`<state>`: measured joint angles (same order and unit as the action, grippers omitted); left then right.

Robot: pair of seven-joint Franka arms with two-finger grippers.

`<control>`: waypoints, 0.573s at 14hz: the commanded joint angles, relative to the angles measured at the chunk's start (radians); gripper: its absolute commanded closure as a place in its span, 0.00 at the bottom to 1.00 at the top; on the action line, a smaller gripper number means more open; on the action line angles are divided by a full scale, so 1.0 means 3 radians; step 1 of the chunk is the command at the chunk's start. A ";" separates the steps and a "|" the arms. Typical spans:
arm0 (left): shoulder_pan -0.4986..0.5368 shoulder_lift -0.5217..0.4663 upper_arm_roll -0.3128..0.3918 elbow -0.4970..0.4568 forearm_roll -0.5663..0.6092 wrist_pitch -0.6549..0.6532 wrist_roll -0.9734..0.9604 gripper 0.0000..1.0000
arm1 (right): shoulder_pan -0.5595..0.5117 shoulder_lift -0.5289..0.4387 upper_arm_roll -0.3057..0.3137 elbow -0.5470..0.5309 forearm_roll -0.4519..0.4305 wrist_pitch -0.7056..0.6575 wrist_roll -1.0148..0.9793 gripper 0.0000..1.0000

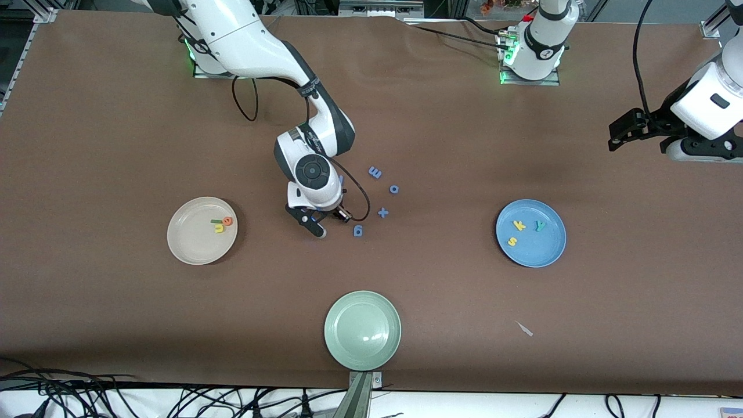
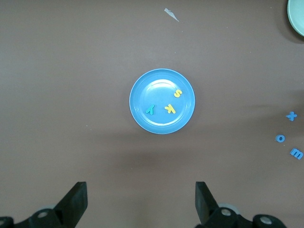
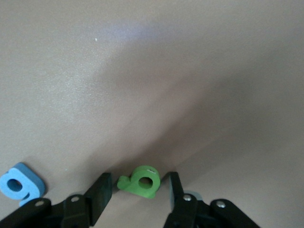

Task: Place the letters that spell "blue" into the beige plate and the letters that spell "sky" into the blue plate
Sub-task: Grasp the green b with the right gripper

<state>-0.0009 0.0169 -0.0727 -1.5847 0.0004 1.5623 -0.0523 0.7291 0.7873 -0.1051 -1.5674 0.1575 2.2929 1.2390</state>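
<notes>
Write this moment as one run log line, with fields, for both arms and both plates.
right gripper: around green b, on table | left gripper: open, waiting | beige plate: e, u, l | blue plate: s, k, y

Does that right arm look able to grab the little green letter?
Probably yes: the right gripper is down at the table with the green b between its fingers, and nothing blocks it.

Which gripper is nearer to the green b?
Right. The right gripper is down at the table with the green b between its fingers. The left gripper waits open, over bare table by the blue plate.
</notes>
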 commanded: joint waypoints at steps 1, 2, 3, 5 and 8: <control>-0.0002 0.0005 -0.0008 0.0077 0.0086 -0.0079 0.0046 0.00 | 0.0009 -0.0011 -0.0013 -0.0052 -0.0019 0.0017 -0.0080 0.80; -0.0002 0.0005 -0.0008 0.0077 0.0086 -0.0079 0.0046 0.00 | -0.0001 -0.0022 -0.0028 -0.0042 -0.0019 0.0017 -0.0126 0.81; -0.0002 0.0005 -0.0013 0.0077 0.0086 -0.0079 0.0046 0.00 | -0.0012 -0.0032 -0.0033 -0.0032 -0.0019 0.0006 -0.0177 0.84; -0.0002 0.0005 -0.0008 0.0077 0.0086 -0.0079 0.0046 0.00 | -0.0047 -0.0063 -0.0069 0.0009 -0.0008 -0.0095 -0.0294 0.85; -0.0002 0.0005 -0.0013 0.0077 0.0086 -0.0079 0.0046 0.00 | -0.0236 -0.0144 -0.0110 0.0091 -0.0003 -0.0386 -0.0738 0.85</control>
<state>-0.0009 0.0169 -0.0726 -1.5847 0.0004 1.5623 -0.0523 0.7022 0.7758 -0.1362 -1.5530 0.1564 2.2399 1.1064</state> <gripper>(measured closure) 0.000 0.612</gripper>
